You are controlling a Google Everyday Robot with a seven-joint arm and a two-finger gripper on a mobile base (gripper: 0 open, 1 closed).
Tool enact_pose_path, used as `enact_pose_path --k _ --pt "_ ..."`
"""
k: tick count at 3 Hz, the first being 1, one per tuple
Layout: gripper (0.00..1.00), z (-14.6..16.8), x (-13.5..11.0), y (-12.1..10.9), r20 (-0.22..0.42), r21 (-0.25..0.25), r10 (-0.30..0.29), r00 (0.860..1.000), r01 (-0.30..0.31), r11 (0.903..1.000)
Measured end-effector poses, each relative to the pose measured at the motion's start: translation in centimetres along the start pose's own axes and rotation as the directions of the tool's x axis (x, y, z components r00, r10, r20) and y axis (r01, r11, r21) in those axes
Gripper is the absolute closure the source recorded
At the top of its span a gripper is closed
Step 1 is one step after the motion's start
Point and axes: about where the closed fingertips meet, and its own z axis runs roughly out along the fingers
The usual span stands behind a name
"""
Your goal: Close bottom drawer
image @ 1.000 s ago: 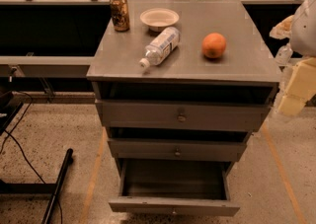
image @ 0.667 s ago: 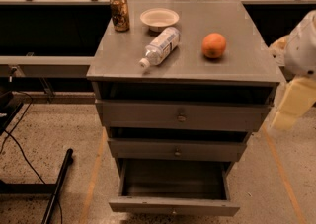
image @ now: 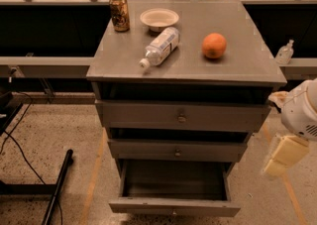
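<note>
Standing open: bottom drawer, gripper low at right

Grey cabinet top [image: 237, 60] carries a can [image: 119, 13] at the back left, a white bowl [image: 159, 19] beside it, a clear bottle [image: 159, 47] lying on its side, and an orange [image: 214, 45] to the right. Speckled floor [image: 59, 135] below; black cable [image: 20, 154] at left. Top drawer [image: 181, 116] and middle drawer [image: 176, 150] sit slightly out. Bottom drawer [image: 173, 205] is pulled well forward, its dark inside open to view. Gripper [image: 282, 157] hangs right of the cabinet, level with the middle drawer, touching nothing; open or shut, cannot tell. Since a second ago it has dropped from near the cabinet top; the drawer has not moved.
</note>
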Motion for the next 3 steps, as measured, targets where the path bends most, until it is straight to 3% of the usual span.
enact_pose_path --k 1,2,3 --pt "0.00 0.0 0.0 0.0 0.000 0.000 0.000 1.000 0.000 1.0000" --pt "0.00 4.8 2.2 0.2 -0.028 -0.069 0.034 0.999 -0.035 0.9970" --pt "0.00 13.6 7.4 2.8 -0.046 -0.182 0.068 0.997 -0.076 0.9805"
